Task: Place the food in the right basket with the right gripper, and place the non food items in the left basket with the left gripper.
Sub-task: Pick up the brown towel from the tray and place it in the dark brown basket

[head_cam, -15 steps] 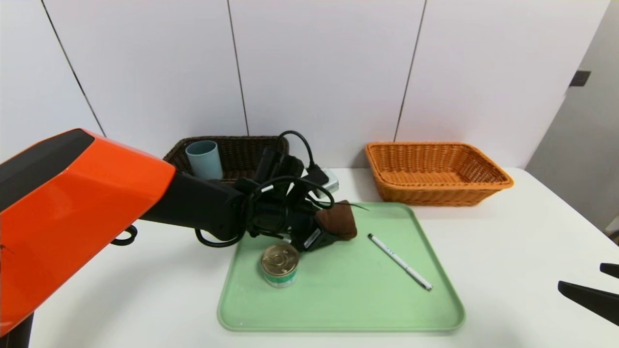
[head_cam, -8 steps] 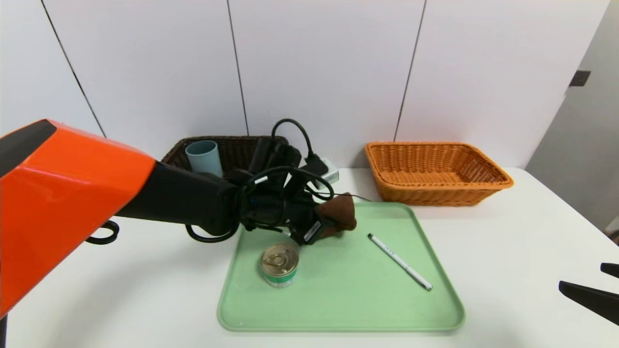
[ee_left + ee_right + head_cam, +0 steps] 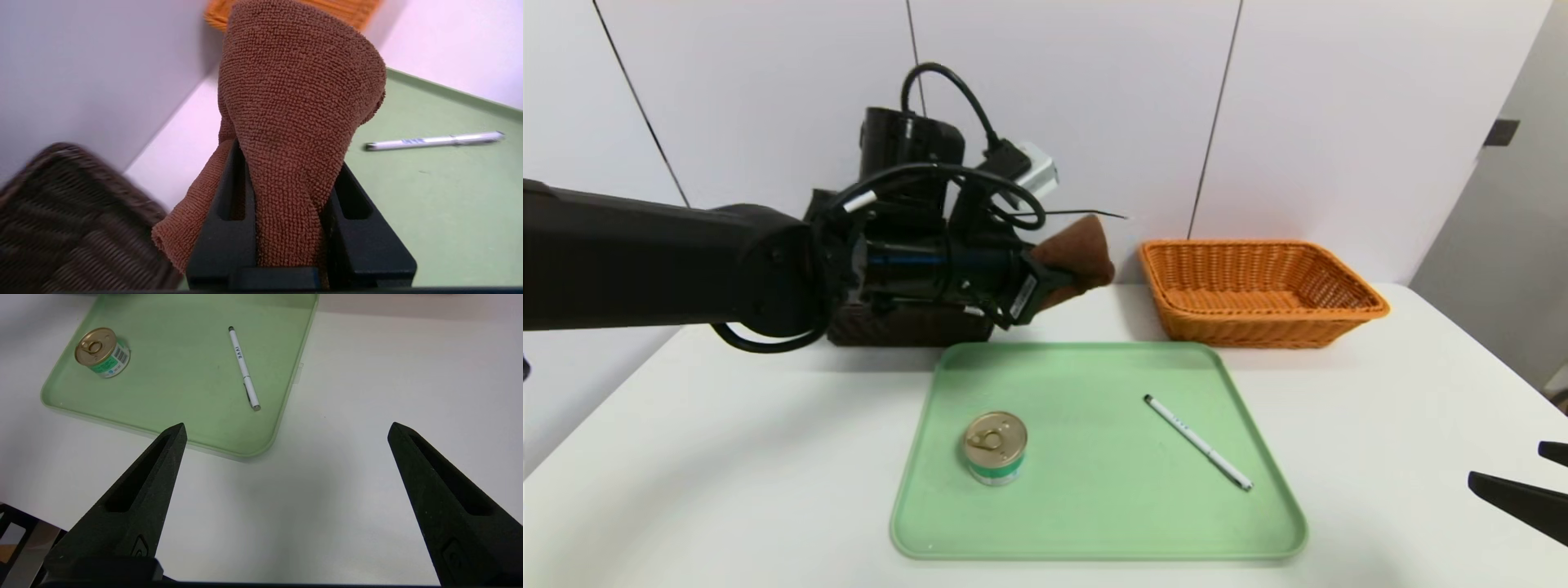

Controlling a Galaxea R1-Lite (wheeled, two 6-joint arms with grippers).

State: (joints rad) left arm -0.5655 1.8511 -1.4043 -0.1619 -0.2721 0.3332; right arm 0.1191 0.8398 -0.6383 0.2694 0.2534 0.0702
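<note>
The white table [image 3: 727,457] lay before me, a green tray [image 3: 1094,523] at its middle. At the back stood the two baskets: the orange one [image 3: 1258,290] on my right, bare inside as far as I could see, and the dark one [image 3: 907,327] on my left, mostly hidden behind my left arm [image 3: 645,261]. That arm reached across in front of the dark basket, raised well above the table. My left gripper [image 3: 1045,282] was clamped on the brown cloth [image 3: 1082,253]; in the wrist view the cloth [image 3: 294,122] bulged up out between my two fingers [image 3: 229,237] and one corner drooped over the side. The cloth hung in the air between the two baskets, over the table just behind the tray's far edge. My right gripper [image 3: 286,433] waited well above the table's near right corner, its fingers spread wide on nothing. The can [image 3: 995,447] stood upright on the tray's near left part. The pen [image 3: 1197,442] lay slantwise on the tray's right half, well apart from the can.
</note>
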